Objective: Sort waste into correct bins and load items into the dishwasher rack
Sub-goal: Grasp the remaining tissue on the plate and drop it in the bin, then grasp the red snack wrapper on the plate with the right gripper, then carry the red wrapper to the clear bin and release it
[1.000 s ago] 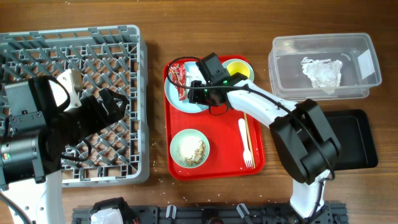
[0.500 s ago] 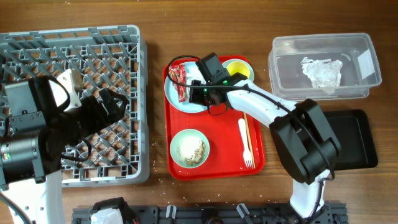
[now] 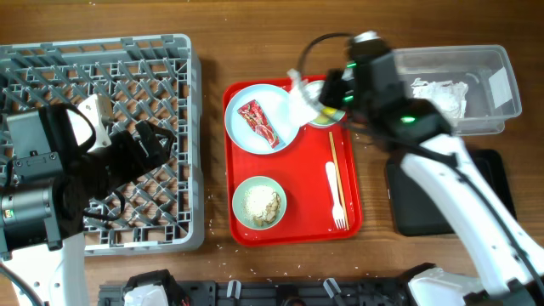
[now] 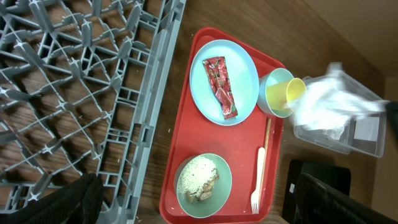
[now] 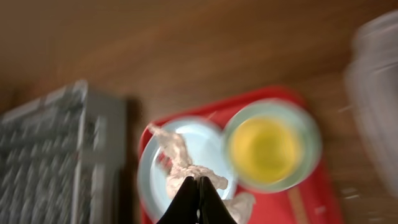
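Right hand (image 3: 313,95) is closed on a crumpled white napkin (image 3: 298,100), which is pinched between its fingertips and hangs above the 2 o'clock edge of the plate (image 3: 246,136). The red wrapper (image 3: 257,121) lies on that plate. At the plate's 3 o'clock, a yellow cup (image 4: 285,94) sits in a bowl (image 4: 267,87) on the red tray (image 3: 302,183). The clear tub (image 3: 476,59) stands on the desk at the hand's 3 o'clock. Left hand (image 3: 151,140) hovers spread open over the grey rack (image 3: 102,68).
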Controlling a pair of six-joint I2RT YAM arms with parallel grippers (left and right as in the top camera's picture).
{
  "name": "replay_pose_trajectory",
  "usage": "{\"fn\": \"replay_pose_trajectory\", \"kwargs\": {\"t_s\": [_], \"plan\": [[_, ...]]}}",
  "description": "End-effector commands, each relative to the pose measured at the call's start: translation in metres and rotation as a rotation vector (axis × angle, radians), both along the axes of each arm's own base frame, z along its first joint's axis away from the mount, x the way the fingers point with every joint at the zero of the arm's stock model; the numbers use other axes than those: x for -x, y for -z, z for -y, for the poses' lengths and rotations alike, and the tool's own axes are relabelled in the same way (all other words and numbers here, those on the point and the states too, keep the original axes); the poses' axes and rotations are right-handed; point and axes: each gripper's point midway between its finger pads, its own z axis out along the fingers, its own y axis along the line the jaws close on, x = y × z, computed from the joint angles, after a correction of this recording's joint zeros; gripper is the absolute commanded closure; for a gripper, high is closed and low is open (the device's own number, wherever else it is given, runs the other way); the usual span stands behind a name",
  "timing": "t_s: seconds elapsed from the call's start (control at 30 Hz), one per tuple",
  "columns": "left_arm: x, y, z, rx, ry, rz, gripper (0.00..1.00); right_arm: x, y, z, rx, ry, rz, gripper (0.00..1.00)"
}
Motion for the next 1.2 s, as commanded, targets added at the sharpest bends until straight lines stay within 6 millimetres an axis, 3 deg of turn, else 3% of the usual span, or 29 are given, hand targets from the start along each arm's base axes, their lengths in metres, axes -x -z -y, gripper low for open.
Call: {"fn": "replay_pose_trajectory", "kwargs": {"t_s": [0.0, 0.03, 0.1, 0.17, 0.2, 0.23, 0.27, 0.3, 0.4, 0.43, 0.53, 0.57, 0.6, 0.7, 0.73, 0.8, 0.83, 0.93, 1.03, 1.07, 1.17], "plan": [[-0.001, -0.005, -0.001, 0.0, -0.011, 0.014, 0.0, -0.02, -0.031, 0.115, 0.087, 0.291, 0.091, 0.96], [-0.001, -0.005, -0.001, 0.0, -0.011, 0.014, 0.0, -0.021, -0.026, 0.151, 0.096, 0.376, 0.07, 0.96], [-0.001, -0.005, -0.001, 0.0, -0.011, 0.014, 0.0, -0.024, -0.014, 0.198, 0.096, 0.416, 0.033, 0.96], [-0.001, -0.005, -0.001, 0.0, -0.011, 0.014, 0.0, -0.031, 0.015, 0.224, 0.097, 0.402, -0.039, 0.95], [-0.001, -0.005, -0.001, 0.0, -0.011, 0.014, 0.0, -0.034, 0.025, 0.227, 0.094, 0.401, -0.062, 0.81], [-0.001, -0.005, -0.001, 0.0, -0.011, 0.014, 0.0, -0.04, 0.039, 0.229, 0.093, 0.398, -0.088, 0.27], [-0.001, -0.005, -0.002, 0.0, -0.012, 0.014, 0.0, -0.045, 0.046, 0.222, 0.084, 0.347, -0.098, 0.04], [-0.001, -0.005, -0.001, 0.0, -0.011, 0.014, 0.0, -0.049, 0.049, 0.211, 0.058, 0.276, -0.093, 0.0], [-0.001, -0.005, -0.001, 0.0, -0.011, 0.014, 0.0, -0.047, 0.02, 0.167, -0.095, 0.074, -0.016, 0.01], [-0.001, -0.005, -0.002, 0.0, -0.012, 0.014, 0.0, -0.037, -0.005, 0.138, -0.16, -0.045, 0.037, 0.0], [-0.001, -0.005, -0.001, 0.0, -0.011, 0.014, 0.0, -0.018, -0.035, 0.079, -0.179, -0.245, 0.109, 0.01], [-0.001, -0.005, -0.001, 0.0, -0.011, 0.014, 0.0, -0.007, -0.04, 0.036, -0.142, -0.374, 0.136, 0.01], [-0.001, -0.005, -0.001, 0.0, -0.011, 0.014, 0.0, 0.002, -0.032, 0.0, -0.076, -0.456, 0.132, 0.01], [-0.001, -0.005, -0.001, 0.0, -0.011, 0.014, 0.0, 0.016, 0.035, -0.083, 0.183, -0.534, 0.034, 0.01], [-0.001, -0.005, -0.002, 0.0, -0.012, 0.014, 0.0, 0.017, 0.051, -0.093, 0.222, -0.543, 0.011, 0.0], [-0.001, -0.005, -0.001, 0.0, -0.011, 0.014, 0.0, 0.02, 0.105, -0.121, 0.302, -0.589, -0.066, 0.01], [-0.001, -0.005, -0.001, 0.0, -0.011, 0.014, 0.0, 0.02, 0.134, -0.131, 0.32, -0.611, -0.11, 0.01], [-0.001, -0.005, -0.001, 0.0, -0.011, 0.014, 0.0, 0.019, 0.191, -0.134, 0.355, -0.626, -0.206, 0.01], [-0.001, -0.005, -0.002, 0.0, -0.012, 0.014, 0.0, 0.026, 0.232, -0.13, 0.387, -0.636, -0.297, 0.05], [-0.001, -0.005, -0.001, 0.0, -0.011, 0.014, 0.0, 0.028, 0.242, -0.128, 0.395, -0.637, -0.319, 0.15], [-0.001, -0.005, -0.001, 0.0, -0.011, 0.014, 0.0, 0.027, 0.245, -0.126, 0.385, -0.596, -0.336, 0.71]]}}
